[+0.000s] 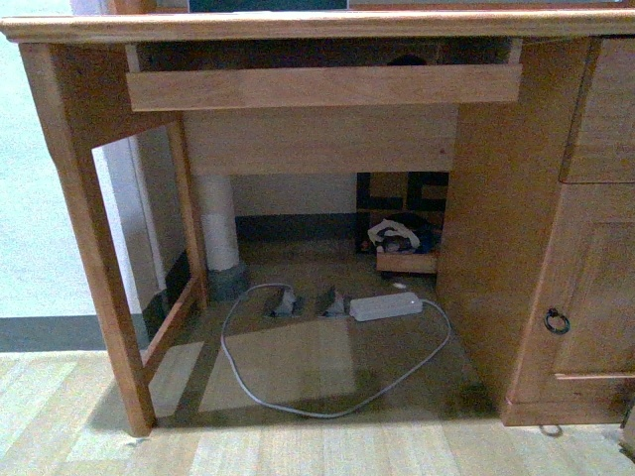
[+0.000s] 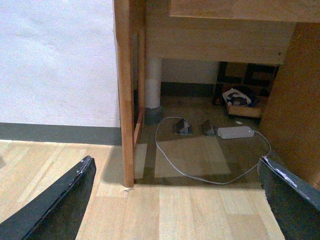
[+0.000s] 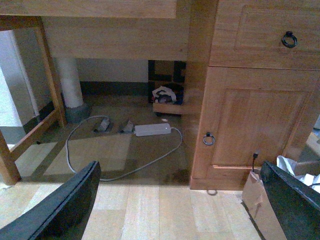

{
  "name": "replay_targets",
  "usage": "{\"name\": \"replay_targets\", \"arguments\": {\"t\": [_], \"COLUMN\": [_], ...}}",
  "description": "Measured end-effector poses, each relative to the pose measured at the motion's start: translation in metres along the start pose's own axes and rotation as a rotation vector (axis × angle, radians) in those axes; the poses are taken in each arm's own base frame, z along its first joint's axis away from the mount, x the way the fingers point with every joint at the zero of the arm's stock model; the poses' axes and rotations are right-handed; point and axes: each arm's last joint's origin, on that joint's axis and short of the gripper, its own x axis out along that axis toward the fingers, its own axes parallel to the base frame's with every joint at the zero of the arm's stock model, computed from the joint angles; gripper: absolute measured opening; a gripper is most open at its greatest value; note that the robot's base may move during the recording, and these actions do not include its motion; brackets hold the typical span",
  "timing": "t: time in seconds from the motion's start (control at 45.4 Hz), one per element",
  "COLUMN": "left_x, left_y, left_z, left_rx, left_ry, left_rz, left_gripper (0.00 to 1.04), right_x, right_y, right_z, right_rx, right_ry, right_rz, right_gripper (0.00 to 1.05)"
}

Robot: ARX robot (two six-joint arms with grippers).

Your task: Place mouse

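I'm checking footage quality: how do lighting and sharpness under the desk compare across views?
Front view: soft, grainy, the desk shadowing the floor around a lit patch. Left wrist view: bright wall, dim underside. Right wrist view: sharpest, ring pull crisp.

A study or home-office corner, seen low down under a desk.

A wooden desk [image 1: 298, 25] fills the top of the front view, with a pull-out tray [image 1: 322, 87] under its top and, at the right, a cabinet door [image 1: 595, 288] with a black ring pull [image 1: 557, 320]. At lower centre a white power strip [image 1: 385, 305] and its looping grey cable [image 1: 298, 409] lie on wood-laminate floor [image 1: 298, 451]. At the left stands a pale wall [image 1: 40, 198] with grey skirting [image 1: 50, 332].
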Motion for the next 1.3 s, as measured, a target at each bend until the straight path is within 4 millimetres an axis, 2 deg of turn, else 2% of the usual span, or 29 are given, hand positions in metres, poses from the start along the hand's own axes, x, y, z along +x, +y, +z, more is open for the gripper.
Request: {"name": "replay_targets", "arguments": {"t": [1.299], "left_x": [0.0000], "left_y": [0.0000], "left_z": [0.0001], "left_rx": [0.000], "left_ry": [0.000], "left_rz": [0.000], "left_gripper": [0.98], "right_x": [0.0000], "right_y": [0.0000], "right_z": [0.0000], "right_rx": [0.000], "right_ry": [0.000], "right_rz": [0.000], "right_gripper": [0.98]}}
